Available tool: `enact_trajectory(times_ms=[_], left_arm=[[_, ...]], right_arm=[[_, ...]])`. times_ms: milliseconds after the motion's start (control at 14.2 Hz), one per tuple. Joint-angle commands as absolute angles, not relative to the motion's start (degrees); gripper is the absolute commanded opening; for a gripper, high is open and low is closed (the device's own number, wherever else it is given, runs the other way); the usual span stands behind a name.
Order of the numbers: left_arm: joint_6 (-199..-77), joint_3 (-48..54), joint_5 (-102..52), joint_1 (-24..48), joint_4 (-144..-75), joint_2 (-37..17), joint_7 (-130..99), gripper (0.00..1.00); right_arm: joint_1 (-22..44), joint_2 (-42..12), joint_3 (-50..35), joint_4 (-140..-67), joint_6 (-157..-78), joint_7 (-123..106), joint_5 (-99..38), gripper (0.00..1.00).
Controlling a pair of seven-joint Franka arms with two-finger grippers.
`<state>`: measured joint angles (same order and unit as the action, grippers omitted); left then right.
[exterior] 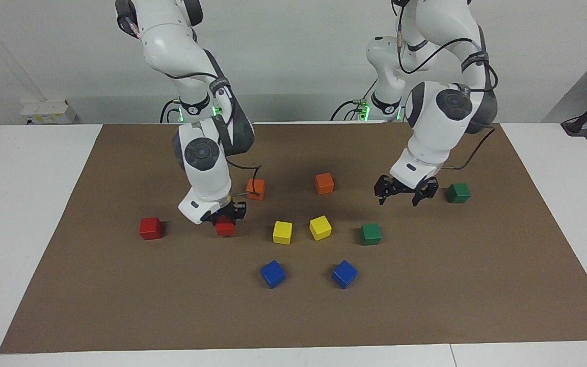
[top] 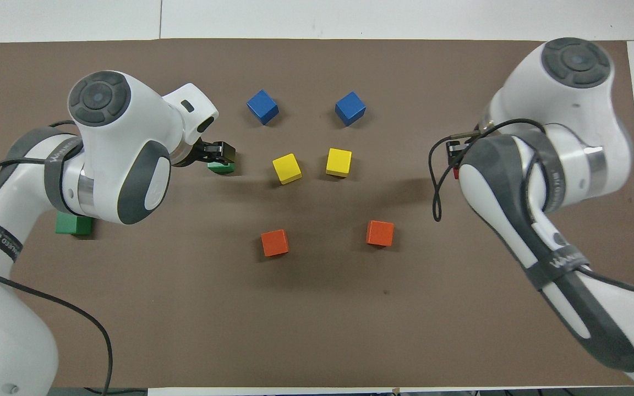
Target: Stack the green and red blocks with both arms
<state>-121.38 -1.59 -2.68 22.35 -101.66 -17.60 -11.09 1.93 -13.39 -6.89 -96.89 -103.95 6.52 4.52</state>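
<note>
Facing view first, from the right arm's end of the table: one red block (exterior: pixel 150 228) sits alone on the brown mat (exterior: pixel 120 306), and beside it the right gripper (exterior: pixel 226 218) is clamped on the second red block (exterior: pixel 225 228), which hangs well above the mat. Nearer to the robots than that block stands an orange cube (exterior: pixel 256 188), partly hidden by the right arm's cable. Toward the middle lie two yellow cubes (exterior: pixel 282 232) (exterior: pixel 320 227) side by side, with two blue cubes (exterior: pixel 272 273) (exterior: pixel 344 273) farther from the robots and a second orange cube (exterior: pixel 324 183) nearer to them. Next comes a green block (exterior: pixel 370 234), resting on the mat beside the yellow pair. The left gripper (exterior: pixel 405 196) hangs in the air with its fingers spread wide and nothing between them; from overhead it (top: pixel 219 154) overlaps that green block (top: pixel 221 166), but in the facing view it is clearly above it and not touching. Toward the left arm's end, the other green block (exterior: pixel 458 193) sits on the mat, apart from the gripper and mostly visible beside the left arm in the overhead view (top: pixel 74 224).
</note>
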Motion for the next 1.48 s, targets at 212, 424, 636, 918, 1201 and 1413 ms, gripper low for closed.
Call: enact_trajectory(times_ms=[212,424,636,918,1201,1413], left_arm=[[-126.4,-2.7,-2.8,24.8,-99.9,-24.0,-12.1,1.0],[-128.5,-2.8,-2.6,24.7,-100.8,-24.9,-12.6,1.0],[-131.7,-2.8,-2.6,24.3,-102.7,-25.2,-13.2,1.0],[-135.0,-2.8,-2.5,24.0,-104.5,-25.4,-13.3,1.0],[-135.8,-2.9,-2.5,24.1,-104.9,-25.8,-13.3,0.68],[-132.8,-3.1,-1.5,24.1,-104.5,-25.6,-13.3,0.0]], right_arm=[[-11.3,-10.6,-7.6,-101.3,-106.0,-9.7,2.6,0.0],[-12.4,-9.4,-7.6,-107.2,-115.1,-9.8,2.6,0.0],[-12.0,-9.8,-7.6,-108.0,-117.1,-9.2,2.6,0.0],[-11.7,-9.8,-7.6,-108.9,-118.7,-8.4,2.5,0.0],[-11.7,-10.3,-7.6,-110.1,-121.0,-8.3,2.5,0.0],[-11.7,-10.2,-7.6,-111.9,-123.4,-8.3,2.5,0.0]])
